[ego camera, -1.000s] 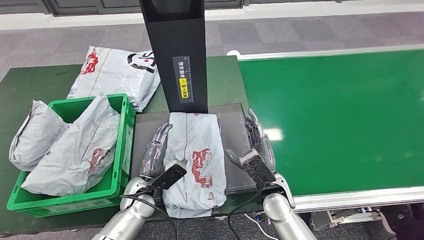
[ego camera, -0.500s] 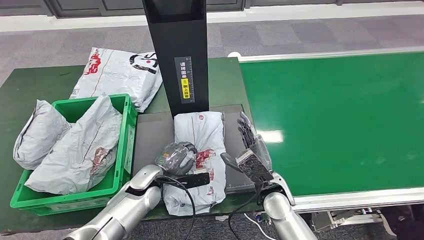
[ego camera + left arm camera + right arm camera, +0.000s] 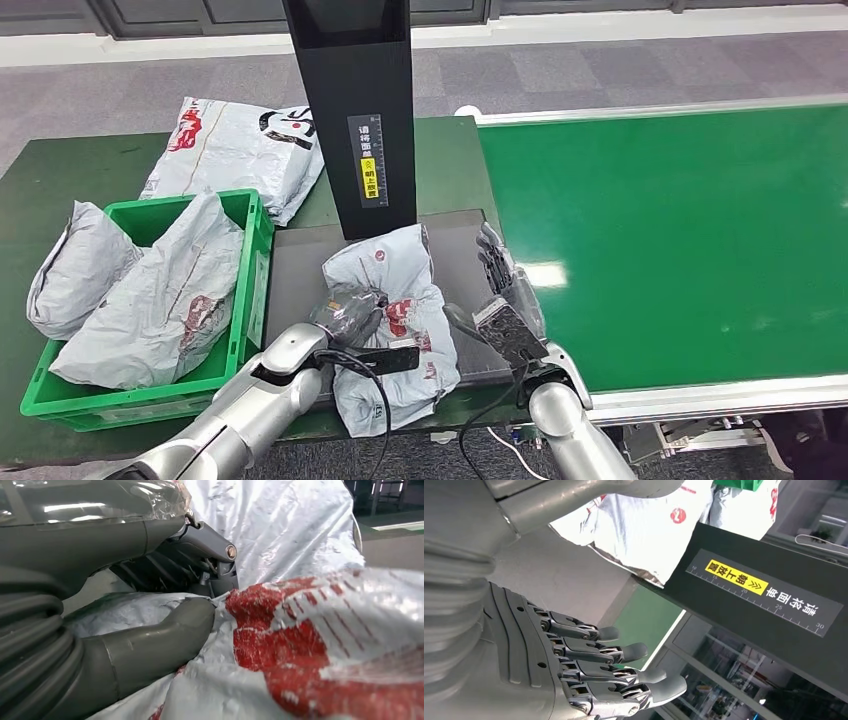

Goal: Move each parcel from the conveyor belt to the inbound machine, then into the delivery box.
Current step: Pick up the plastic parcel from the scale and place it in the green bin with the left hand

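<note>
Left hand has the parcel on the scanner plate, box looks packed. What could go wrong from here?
1. The left hand grips the parcel by bunched film on one side only; it may slip when lifted.
2. The green box already holds two parcels heaped above its rim, so a third may slide off.

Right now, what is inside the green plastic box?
Two crumpled grey plastic parcels fill the green plastic box: one with red print, one hanging over its side. The box's bottom is covered.

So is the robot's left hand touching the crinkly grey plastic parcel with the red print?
Touching. In the left wrist view, the left hand has its thumb pressed into the crinkly grey plastic parcel, with its fingers closed on the wrap from above.
</note>
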Motion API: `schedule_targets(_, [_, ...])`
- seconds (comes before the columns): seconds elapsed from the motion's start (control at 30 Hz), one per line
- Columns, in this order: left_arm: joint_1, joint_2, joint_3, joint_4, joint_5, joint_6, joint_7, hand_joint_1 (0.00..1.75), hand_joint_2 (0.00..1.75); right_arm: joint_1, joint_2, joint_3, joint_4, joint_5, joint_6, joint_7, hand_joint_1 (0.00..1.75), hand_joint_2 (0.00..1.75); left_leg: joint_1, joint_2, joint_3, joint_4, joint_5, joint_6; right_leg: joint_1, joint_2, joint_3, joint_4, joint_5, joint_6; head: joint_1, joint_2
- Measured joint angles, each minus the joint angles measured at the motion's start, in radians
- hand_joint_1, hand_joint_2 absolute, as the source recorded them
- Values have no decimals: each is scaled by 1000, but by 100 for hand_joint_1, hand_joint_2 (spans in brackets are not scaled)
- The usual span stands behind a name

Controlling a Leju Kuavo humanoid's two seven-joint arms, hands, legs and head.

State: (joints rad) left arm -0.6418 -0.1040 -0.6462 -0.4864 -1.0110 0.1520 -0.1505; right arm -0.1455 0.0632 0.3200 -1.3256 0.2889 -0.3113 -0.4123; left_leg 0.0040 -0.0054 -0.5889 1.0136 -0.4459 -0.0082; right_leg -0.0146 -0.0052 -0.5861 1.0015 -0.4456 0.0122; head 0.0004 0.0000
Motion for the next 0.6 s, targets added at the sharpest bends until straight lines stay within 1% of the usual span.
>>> schedule_targets(0.6, [1, 0, 0, 0, -28, 3, 7, 175, 175, 0, 1, -1, 0, 14, 10, 4, 0, 175, 0, 0, 0, 0, 0, 0, 0, 0, 0, 0, 0, 0, 0, 0])
